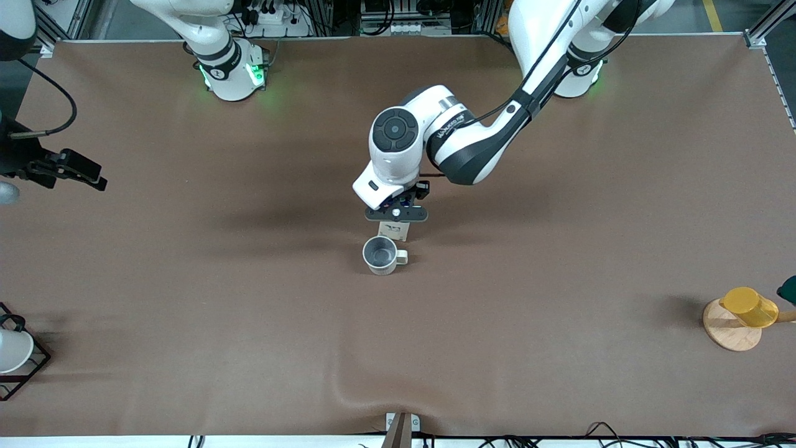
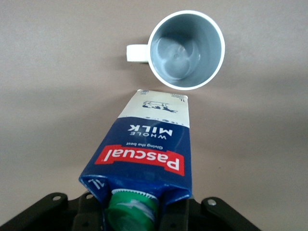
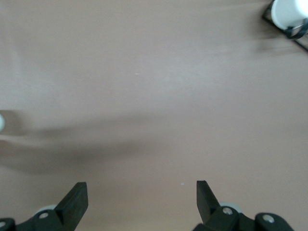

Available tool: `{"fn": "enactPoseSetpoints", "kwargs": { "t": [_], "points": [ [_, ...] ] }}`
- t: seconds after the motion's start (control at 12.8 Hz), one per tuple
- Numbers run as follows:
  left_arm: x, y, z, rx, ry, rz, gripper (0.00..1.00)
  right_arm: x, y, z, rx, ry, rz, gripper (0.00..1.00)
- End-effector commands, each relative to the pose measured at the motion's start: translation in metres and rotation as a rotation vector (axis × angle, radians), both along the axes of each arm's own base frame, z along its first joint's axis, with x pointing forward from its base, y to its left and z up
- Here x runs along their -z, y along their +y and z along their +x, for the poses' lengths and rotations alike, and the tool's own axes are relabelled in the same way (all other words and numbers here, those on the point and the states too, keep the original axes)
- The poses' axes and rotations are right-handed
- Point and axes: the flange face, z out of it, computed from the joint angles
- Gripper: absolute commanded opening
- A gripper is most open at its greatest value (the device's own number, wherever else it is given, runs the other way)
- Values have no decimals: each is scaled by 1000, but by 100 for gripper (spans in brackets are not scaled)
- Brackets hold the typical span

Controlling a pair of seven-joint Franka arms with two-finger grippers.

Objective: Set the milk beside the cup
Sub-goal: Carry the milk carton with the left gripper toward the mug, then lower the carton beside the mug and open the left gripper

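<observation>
The milk (image 2: 144,154) is a dark blue carton with a green cap and a red label. My left gripper (image 2: 132,211) is shut on its top, over the middle of the table. In the front view my left gripper (image 1: 396,216) hides most of the milk (image 1: 395,233); only its lower end shows, just farther from the front camera than the cup (image 1: 380,254). The cup (image 2: 185,48) is off-white with a grey inside, upright, its handle toward the left arm's end. I cannot tell whether the carton touches the table. My right gripper (image 3: 142,197) is open and empty, waiting at the right arm's end of the table (image 1: 93,177).
A yellow cup (image 1: 749,306) hangs on a round-based wooden cup stand at the left arm's end. A plain white cup in a black wire frame (image 1: 12,348) stands at the right arm's end, and shows in the right wrist view (image 3: 288,14). The brown table cover (image 1: 348,392) is wrinkled near the front edge.
</observation>
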Motion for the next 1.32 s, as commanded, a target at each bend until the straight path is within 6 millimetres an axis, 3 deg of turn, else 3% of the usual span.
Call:
{"fn": "enactPoseSetpoints", "kwargs": {
  "t": [0.0,0.39,0.78,1.09,1.25],
  "points": [
    [-7,-10,3,-81,-1,-57,33,-6,2,-9,7,16,-43,100],
    [8,-12,2,-89,14,-44,36,-6,2,-9,7,18,-43,100],
    [12,-11,4,-108,14,-39,72,-5,-4,-10,9,22,-42,100],
    [7,-10,7,-116,-2,-56,80,-4,-4,-10,9,25,-42,100],
    [0,-7,11,-143,-8,-60,91,-3,-5,-10,9,26,-42,100]
  ]
}}
